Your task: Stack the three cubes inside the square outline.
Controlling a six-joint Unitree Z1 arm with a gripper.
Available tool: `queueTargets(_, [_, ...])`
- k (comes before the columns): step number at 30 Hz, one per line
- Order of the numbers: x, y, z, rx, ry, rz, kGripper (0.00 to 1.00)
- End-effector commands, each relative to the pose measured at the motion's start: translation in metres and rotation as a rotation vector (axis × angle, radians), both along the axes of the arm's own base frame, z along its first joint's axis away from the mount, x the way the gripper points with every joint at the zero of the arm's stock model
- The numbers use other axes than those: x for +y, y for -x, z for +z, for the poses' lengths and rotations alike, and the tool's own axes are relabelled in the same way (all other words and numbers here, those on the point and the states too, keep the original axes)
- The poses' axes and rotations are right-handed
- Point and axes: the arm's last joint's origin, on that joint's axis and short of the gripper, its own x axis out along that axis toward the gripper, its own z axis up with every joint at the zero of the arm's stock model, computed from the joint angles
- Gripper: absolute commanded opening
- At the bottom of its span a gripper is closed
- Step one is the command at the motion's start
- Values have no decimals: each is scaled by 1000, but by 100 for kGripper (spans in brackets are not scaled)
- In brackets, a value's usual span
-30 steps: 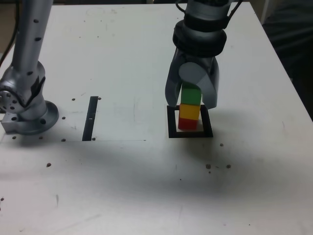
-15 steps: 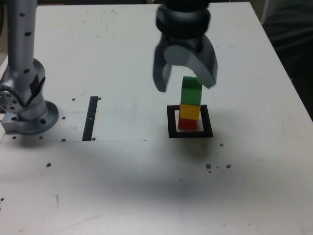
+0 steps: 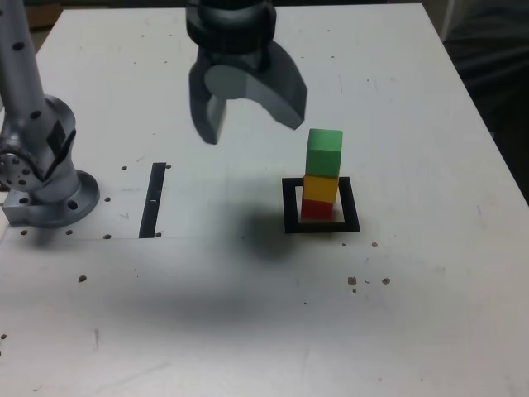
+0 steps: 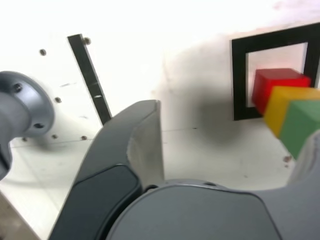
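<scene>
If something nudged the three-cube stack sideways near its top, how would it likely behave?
The stack is probably tippy: green cube on yellow cube on red cube forms a tall, narrow column. The green cube looks slightly offset on the yellow one, so it would likely slide off first. The cubes look rigid, so nothing should deform. The open pincer is clear of them.

There are no words, numbers, labels or brand names to read in either view. The red, yellow and green cubes have plain sides, and the white bench has only black tape shapes and small dark holes on it.
</scene>
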Motion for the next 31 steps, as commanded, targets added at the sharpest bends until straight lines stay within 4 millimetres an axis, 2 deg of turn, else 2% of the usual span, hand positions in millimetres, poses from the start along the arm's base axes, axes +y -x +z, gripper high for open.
queueTargets(1, [5,19,-8,8,6,19,99])
queueTargets(10, [18,69,-48,58,11,76,99])
queueTargets(16, [22,93,-65,83,16,99,99])
queueTargets(22, [23,104,-72,110,14,100,99])
queueTargets(31, [23,107,-75,113,9,93,99])
